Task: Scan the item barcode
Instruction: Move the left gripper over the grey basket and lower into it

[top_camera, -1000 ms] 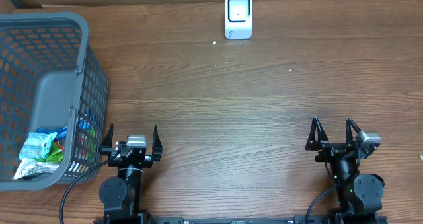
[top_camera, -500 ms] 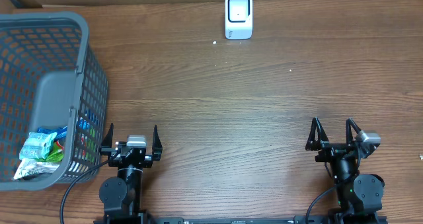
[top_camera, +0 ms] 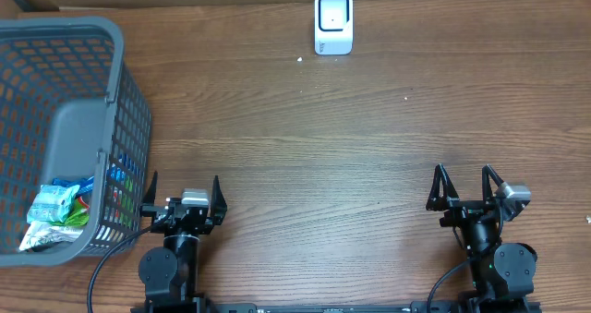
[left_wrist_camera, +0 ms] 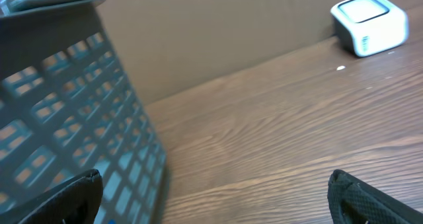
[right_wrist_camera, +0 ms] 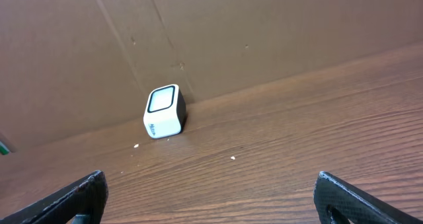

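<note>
Woodgrain table (top_camera: 369, 147) holds boxy white scanner (top_camera: 333, 22), gray mesh basket (top_camera: 134, 119).

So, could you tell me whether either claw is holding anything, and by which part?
Nothing is held. The left claw and the right claw both stand open and empty; the packets lie in the grey basket.

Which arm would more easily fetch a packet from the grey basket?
The left. The left tool, open, sits right beside the basket holding the packets; the right tool, also open, is far across the table.
</note>
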